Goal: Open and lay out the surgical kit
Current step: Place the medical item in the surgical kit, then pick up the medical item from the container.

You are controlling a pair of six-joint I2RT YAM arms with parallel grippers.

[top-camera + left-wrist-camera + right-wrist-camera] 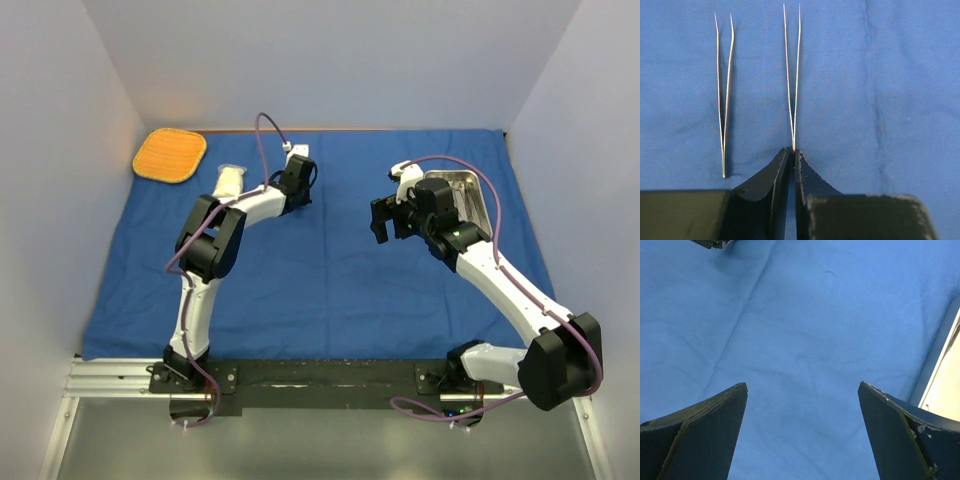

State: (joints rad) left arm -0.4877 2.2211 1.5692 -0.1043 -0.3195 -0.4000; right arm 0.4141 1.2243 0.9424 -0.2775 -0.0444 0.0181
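Where the large blue cloth wrap (320, 300) lies spread, a small white gauze pack (229, 181) sits at ten o'clock. The left gripper (792, 151) stands a slit apart at the joined end of slim metal forceps (792, 75); whether it pinches them, I cannot tell. Toward two o'clock the right gripper (802, 385) gapes beside the shiny rectangular steel tray (472, 190).
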